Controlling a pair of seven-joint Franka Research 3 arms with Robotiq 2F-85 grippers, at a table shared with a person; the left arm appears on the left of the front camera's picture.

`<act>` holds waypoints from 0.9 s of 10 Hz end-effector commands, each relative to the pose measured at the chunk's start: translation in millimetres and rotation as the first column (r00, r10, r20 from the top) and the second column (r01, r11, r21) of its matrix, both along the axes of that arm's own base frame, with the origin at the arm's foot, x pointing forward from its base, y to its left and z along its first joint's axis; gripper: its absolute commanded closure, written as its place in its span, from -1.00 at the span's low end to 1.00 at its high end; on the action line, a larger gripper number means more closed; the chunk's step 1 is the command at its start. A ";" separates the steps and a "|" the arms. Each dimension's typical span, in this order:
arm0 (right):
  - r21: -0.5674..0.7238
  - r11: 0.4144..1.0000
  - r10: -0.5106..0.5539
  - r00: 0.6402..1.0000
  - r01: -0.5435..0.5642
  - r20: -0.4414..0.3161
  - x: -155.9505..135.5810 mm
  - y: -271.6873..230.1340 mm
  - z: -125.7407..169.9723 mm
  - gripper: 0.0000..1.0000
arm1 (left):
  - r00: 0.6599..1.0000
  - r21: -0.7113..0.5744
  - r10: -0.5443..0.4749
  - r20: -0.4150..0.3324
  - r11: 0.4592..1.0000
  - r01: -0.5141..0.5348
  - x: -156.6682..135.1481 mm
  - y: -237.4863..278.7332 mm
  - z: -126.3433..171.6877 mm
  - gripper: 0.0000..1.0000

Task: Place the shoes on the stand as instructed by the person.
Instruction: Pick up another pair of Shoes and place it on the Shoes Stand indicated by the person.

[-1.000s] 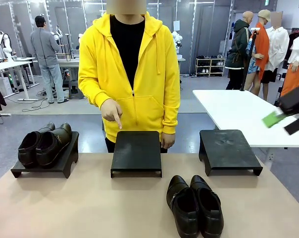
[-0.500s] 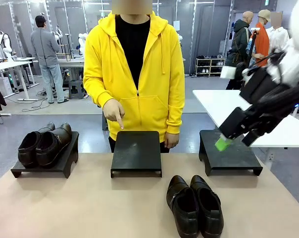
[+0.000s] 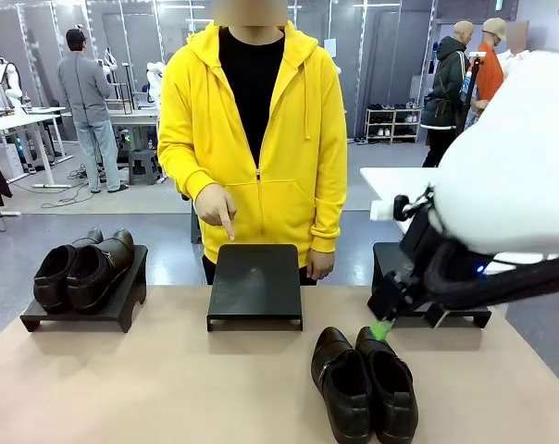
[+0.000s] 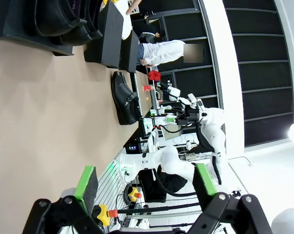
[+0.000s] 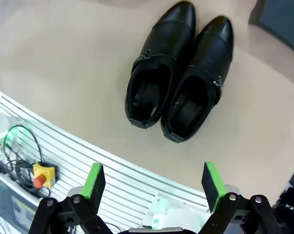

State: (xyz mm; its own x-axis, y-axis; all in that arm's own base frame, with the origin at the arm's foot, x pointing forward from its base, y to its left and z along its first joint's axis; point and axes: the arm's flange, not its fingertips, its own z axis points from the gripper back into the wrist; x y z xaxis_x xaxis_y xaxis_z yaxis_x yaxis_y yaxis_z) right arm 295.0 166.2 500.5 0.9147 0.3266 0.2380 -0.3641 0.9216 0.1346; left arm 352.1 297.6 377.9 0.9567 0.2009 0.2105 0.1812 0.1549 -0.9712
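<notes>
Shoes (image 3: 364, 386) sit side by side on the counter (image 3: 150, 388), near your edge. Your right gripper (image 5: 154, 181) hangs over them with its fingers wide apart and nothing between them. The person's hand (image 3: 215, 205) points down at the middle stand (image 3: 255, 282), so I think this pair should go there. The other pair (image 3: 80, 268) sits on the left stand (image 3: 85, 310). Your left gripper (image 4: 146, 183) has its fingers apart too and holds nothing. Watch out: the two shoes touch each other, so if you come down crooked you may grab just one or push one away. The leather looks smooth and may slip if you pinch only the edge. You could also bump the right stand (image 3: 381, 257), which is close to your arm, or put the pair on the wrong stand.
</notes>
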 end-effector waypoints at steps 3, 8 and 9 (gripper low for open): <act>-0.066 0.994 -0.088 0.996 0.086 -0.013 7.9 28.5 -45.6 -1.00 | 1.000 0.004 -0.001 -0.001 1.000 0.001 -3.3 -2.2 1.9 -1.00; -0.091 0.988 -0.126 0.992 0.126 -0.002 25.3 41.3 -103.2 -1.00 | 1.000 0.004 -0.001 -0.001 1.000 0.001 -3.3 -2.2 1.9 -1.00; -0.090 0.985 -0.147 0.989 0.145 -0.013 31.4 39.1 -111.2 -1.00 | 1.000 0.004 -0.001 -0.001 1.000 0.001 -3.3 -2.2 1.9 -1.00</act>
State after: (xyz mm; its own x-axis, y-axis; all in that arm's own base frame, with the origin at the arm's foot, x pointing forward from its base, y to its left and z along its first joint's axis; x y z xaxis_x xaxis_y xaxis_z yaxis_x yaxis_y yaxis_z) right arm 337.1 209.4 410.9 0.9504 0.2514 0.1831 -0.2680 0.9608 0.0717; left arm 352.0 297.6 377.9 0.9567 0.2010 0.2105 0.1812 0.1548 -0.9712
